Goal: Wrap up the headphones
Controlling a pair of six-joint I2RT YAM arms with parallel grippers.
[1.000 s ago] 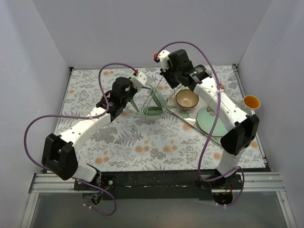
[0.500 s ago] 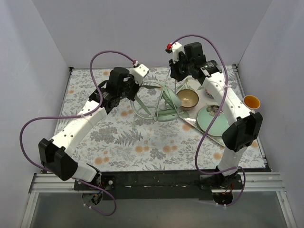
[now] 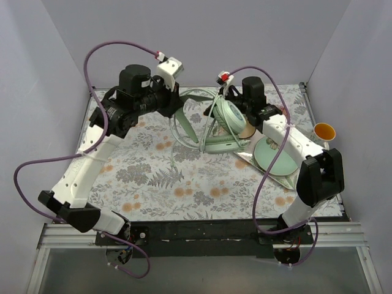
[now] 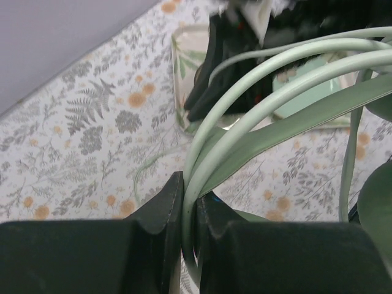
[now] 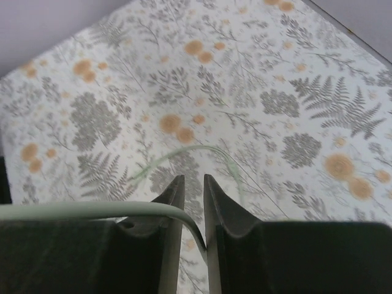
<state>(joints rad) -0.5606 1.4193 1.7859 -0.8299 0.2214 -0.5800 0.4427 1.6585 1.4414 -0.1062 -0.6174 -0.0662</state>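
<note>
1. My left pincer point(image 4: 188, 214) is pressed together on a bundle of cable point(image 4: 275, 79). Several pale green strands run side by side up out of the jaws. A broader flat green strip passes there too; I cannot tell if it is the headband.
2. My right pincer point(image 5: 190, 208) is nearly closed, pinching a single strand of the same cable that enters from the left of its wrist view.
3. The headphones point(image 3: 228, 116) hang between my two arms, lifted above the floral tablecloth point(image 3: 159, 177) at the far middle of the table. One ear cup faces the top camera just below my right wrist. A second padded part sits lower, beside the plate point(image 3: 272, 156).
4. Progress, as I judge it: partly done. Loops are already gathered in the left pincer, so some winding has been laid.
5. Remaining: a thin loose end lies curved on the cloth in both wrist views, so not all the slack is taken up. I cannot see the plug.
6. Judgement: the rest needs winding on, the end securing, and the headphones setting down.
7. Nearby clutter: an orange cup point(image 3: 324, 130) stands at the right edge, well apart from the work.
</note>
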